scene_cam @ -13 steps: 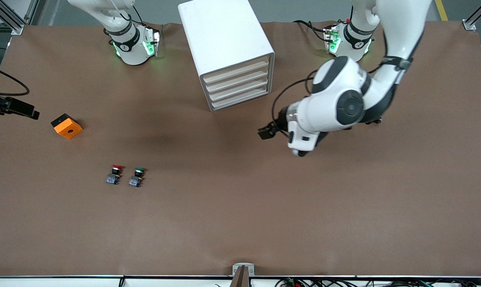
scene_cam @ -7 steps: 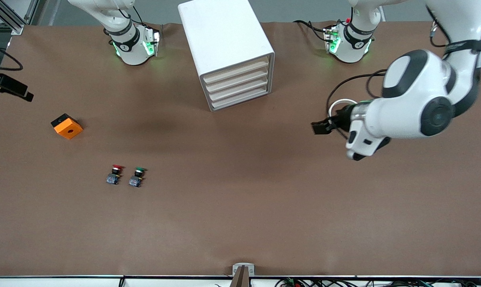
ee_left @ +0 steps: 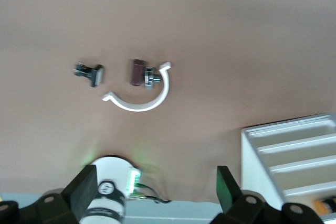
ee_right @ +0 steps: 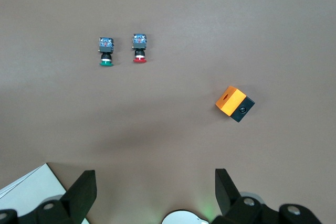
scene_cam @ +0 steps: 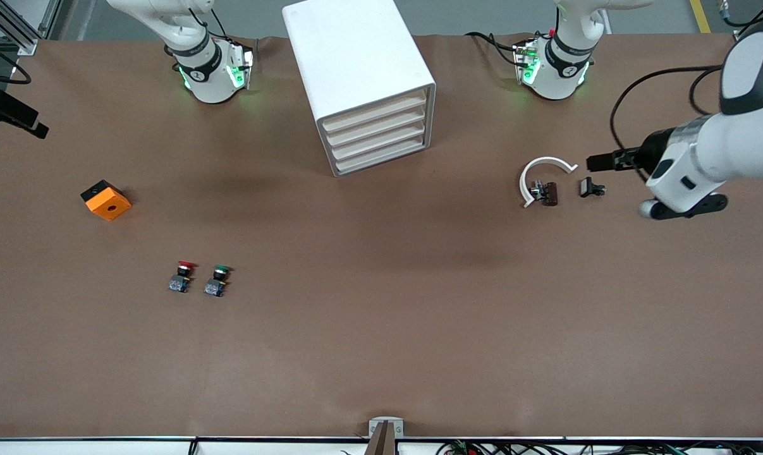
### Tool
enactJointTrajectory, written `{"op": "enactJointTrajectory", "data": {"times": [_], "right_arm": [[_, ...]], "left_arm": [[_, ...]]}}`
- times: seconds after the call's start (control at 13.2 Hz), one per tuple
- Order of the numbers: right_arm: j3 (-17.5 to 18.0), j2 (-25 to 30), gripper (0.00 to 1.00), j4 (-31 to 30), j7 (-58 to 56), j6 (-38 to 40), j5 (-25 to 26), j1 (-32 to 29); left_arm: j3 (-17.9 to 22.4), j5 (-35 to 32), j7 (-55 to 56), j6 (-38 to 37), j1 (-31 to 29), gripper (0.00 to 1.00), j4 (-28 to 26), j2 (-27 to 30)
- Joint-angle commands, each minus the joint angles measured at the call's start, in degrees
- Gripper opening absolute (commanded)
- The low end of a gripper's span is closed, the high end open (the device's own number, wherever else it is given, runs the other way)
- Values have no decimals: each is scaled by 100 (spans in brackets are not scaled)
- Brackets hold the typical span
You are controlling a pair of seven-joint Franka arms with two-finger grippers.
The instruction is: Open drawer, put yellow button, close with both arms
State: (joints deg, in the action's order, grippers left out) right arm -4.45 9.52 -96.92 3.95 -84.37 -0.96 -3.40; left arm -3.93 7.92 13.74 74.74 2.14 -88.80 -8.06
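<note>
The white cabinet [scene_cam: 356, 57] stands between the arm bases with all four drawers pushed in. The drawer [scene_cam: 376, 112] is the uppermost one. I see no yellow button on the table. In the left wrist view a small yellow-orange and dark spot [ee_left: 326, 203] shows at the cabinet's [ee_left: 294, 156] uppermost level; I cannot tell what it is. My left gripper [scene_cam: 595, 162] is open and empty over the table at the left arm's end, and shows in its wrist view [ee_left: 155, 190]. My right gripper [scene_cam: 32, 125] is open and empty at the right arm's end, and shows in its wrist view [ee_right: 152, 192].
A white C-shaped ring [scene_cam: 533, 167], a brown part [scene_cam: 550, 193] and a black part [scene_cam: 590, 188] lie near the left gripper; they show in the left wrist view too. A red-capped switch [scene_cam: 182, 277], a green-capped switch [scene_cam: 217, 281] and an orange box [scene_cam: 106, 200] lie toward the right arm's end.
The left arm has swung from in front of the cabinet toward its own end of the table, uncovering the ring and small parts. The right gripper has drawn back toward its base side.
</note>
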Motion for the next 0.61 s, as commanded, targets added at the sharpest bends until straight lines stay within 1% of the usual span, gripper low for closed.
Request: {"op": "enactJointTrajectory", "data": {"times": [0.0,0.15,0.23,0.3,0.38,0.53], "right_arm": [[-65,269,100,-214,18,-80,-45,77],[-56,313,100,-179,18,-88,-45,59],[-30,314,100,-170,18,-114,-45,77],[-21,305,100,-170,18,-149,-45,94],[-12,305,100,-170,9,-185,-45,112],[67,305,100,-179,-70,-229,51,208]], "left_arm": [[147,-361,-520,381,41,100,-750,698],[392,-362,-879,1248,14,100,-1784,1496],[402,-371,-960,1636,-12,100,-2198,1840],[393,-458,-1065,1883,-117,100,-2438,2078],[367,-650,-1179,1947,-153,100,-2423,2124],[323,-836,-1224,1983,-135,100,-2178,2116]]}}
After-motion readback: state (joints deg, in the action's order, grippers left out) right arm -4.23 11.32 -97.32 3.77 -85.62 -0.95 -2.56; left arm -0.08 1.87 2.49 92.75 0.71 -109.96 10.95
